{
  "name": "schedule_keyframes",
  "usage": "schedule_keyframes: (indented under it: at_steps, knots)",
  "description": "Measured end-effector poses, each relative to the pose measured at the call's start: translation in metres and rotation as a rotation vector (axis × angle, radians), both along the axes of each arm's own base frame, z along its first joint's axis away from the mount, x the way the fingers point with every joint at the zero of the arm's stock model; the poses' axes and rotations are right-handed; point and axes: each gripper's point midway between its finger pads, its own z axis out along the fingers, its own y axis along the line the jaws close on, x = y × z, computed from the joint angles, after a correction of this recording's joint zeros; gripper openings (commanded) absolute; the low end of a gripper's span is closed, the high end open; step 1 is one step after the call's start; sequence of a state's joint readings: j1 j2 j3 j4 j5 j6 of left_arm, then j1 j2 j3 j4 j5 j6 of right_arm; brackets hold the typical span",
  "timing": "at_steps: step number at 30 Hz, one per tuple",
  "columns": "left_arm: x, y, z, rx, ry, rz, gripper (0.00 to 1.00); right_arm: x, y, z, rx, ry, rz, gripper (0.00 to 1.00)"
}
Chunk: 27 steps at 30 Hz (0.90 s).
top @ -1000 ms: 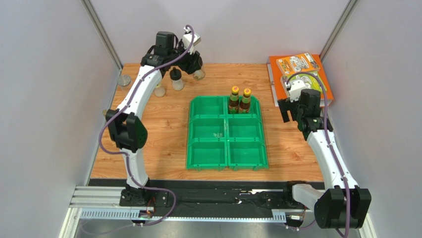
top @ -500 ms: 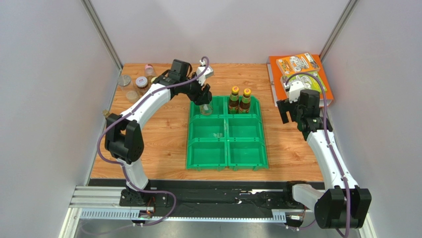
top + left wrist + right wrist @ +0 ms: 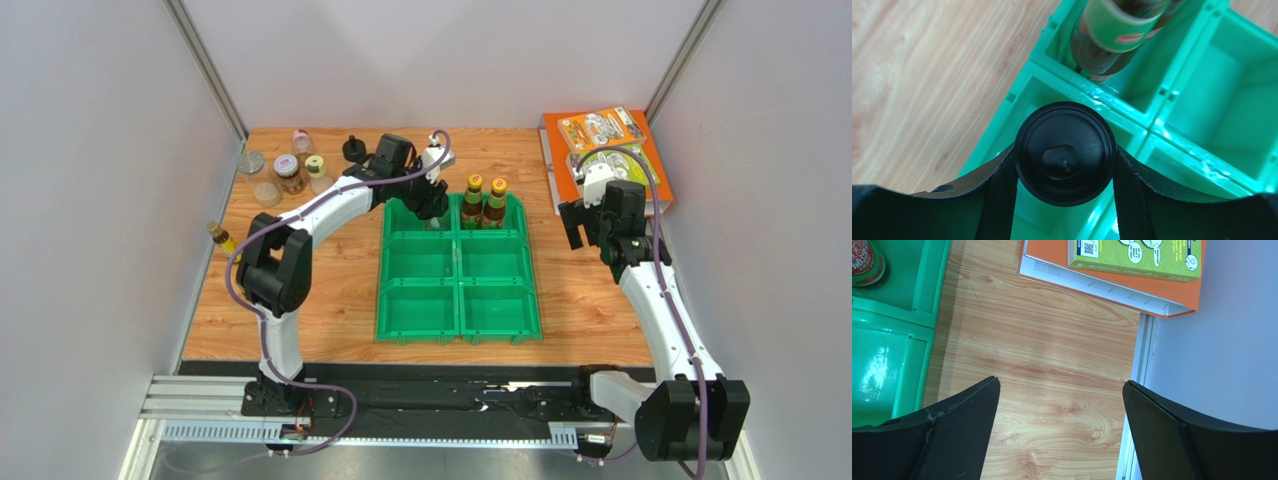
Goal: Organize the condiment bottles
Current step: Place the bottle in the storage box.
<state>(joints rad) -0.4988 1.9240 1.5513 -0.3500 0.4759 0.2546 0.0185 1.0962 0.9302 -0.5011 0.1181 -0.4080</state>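
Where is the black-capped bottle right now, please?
In the left wrist view, the left fingers clamp the black-capped bottle at the green bin's far-left compartment, beside the two brown bottles.

Wooden table [image 3: 330, 275] between pale, perhaps lilac-grey walls [image 3: 95, 200]

Brown bottles [image 3: 473, 203] in the green bin [image 3: 458, 338]: two
Black-capped jar [image 3: 1065, 152] held aloft: one
Loose bottles and jars [image 3: 290, 173] on the table [image 3: 330, 290]: seven, as I count them
Bin compartments [image 3: 420, 258]: six
Books [image 3: 600, 130]: two
Arms [image 3: 655, 300]: two
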Motion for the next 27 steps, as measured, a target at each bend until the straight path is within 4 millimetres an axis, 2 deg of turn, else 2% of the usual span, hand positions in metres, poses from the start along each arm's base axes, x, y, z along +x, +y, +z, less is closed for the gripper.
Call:
schedule_keyframes:
  at_steps: [3, 6, 8, 13, 16, 18, 19, 20, 21, 27]
  knots:
    - [0.004, 0.001, -0.020, 0.023, 0.030, 0.015, 0.00, 0.000, 0.000, 0.000, 0.001, 0.000, 0.001, 0.96]
    - [0.006, 0.000, -0.029, 0.025, 0.039, 0.021, 0.01, 0.000, 0.001, 0.000, 0.003, 0.000, 0.005, 0.96]
    - [0.010, -0.002, -0.027, 0.018, 0.029, 0.024, 0.09, 0.000, 0.001, 0.000, 0.004, 0.000, 0.006, 0.96]
    - [0.011, -0.006, -0.028, 0.013, 0.023, 0.018, 0.45, 0.000, 0.001, -0.001, 0.004, 0.002, 0.006, 0.96]
    - [0.011, -0.007, -0.028, 0.013, 0.023, 0.014, 0.59, 0.000, 0.001, -0.001, 0.004, 0.004, 0.007, 0.96]
    - [0.011, -0.007, -0.028, 0.013, 0.024, 0.014, 0.64, 0.000, 0.001, -0.001, 0.004, 0.004, 0.007, 0.96]
    - [0.011, -0.007, -0.028, 0.013, 0.024, 0.014, 0.73, 0.000, 0.001, -0.001, 0.005, 0.004, 0.007, 0.96]
    - [0.010, -0.007, -0.028, 0.014, 0.027, 0.013, 0.73, 0.000, 0.001, -0.001, 0.005, 0.005, 0.007, 0.96]
    - [0.010, -0.007, -0.028, 0.015, 0.026, 0.011, 0.89, 0.000, 0.001, -0.002, 0.005, 0.005, 0.007, 0.96]
    - [0.001, -0.007, -0.026, 0.013, 0.051, -0.010, 0.92, 0.000, 0.003, -0.002, 0.009, 0.006, 0.012, 0.96]
